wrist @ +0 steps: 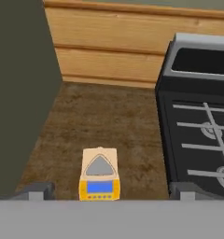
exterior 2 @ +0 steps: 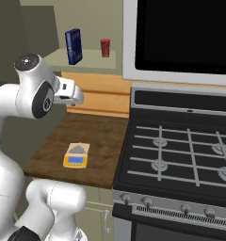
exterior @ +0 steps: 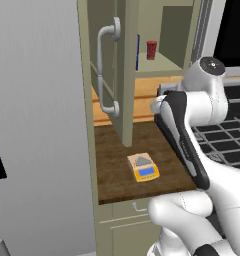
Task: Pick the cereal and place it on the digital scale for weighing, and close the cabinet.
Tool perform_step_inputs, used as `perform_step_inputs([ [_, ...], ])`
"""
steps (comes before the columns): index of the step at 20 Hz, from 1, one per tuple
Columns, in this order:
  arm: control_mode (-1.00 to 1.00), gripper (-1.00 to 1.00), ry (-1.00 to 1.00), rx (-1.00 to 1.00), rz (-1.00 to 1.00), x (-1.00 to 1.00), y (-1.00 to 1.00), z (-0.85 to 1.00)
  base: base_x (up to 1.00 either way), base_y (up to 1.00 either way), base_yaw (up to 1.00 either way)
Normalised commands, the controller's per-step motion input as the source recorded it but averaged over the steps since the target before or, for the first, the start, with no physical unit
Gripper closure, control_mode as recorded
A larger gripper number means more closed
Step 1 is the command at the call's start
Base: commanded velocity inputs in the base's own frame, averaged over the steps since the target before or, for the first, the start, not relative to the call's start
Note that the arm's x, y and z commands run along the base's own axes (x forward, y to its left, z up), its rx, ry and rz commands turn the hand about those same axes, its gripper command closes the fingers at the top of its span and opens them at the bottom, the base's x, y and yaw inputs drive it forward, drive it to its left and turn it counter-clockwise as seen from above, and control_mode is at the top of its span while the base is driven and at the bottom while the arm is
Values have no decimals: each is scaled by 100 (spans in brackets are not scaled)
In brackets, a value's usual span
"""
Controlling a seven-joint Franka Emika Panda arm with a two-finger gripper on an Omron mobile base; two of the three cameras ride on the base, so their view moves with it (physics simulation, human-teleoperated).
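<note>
From my right base view I see the cereal [exterior 2: 73,46] standing upright on the open cabinet [exterior: 123,75] shelf at eleven o'clock, the digital scale [exterior 2: 76,155] on the counter, display toward me, and the gripper [wrist: 109,190] fingers spread wide, empty.

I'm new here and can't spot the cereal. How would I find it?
Look up at the open cabinet left of the stove. On its lower shelf stands the cereal, a thin, upright dark blue box. Its only neighbour there is a small red cup, shorter and round.
</note>
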Motion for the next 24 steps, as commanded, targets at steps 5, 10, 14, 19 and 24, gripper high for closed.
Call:
perform_step_inputs([
  [5, -100, -100, -26, 0, 0, -14, 8, 59, 0, 0, 0],
  [10, -100, -100, -19, 0, 1, -13, 2, 53, 0, 0, 0],
  [14, -100, -100, -12, 0, 2, -8, 2, 43, 0, 0, 0],
  [19, -100, -100, -7, 0, 0, 0, 0, 44, 0, 0, 0],
  [24, -100, -100, -3, 0, 0, 0, 8, 42, 0, 0, 0],
])
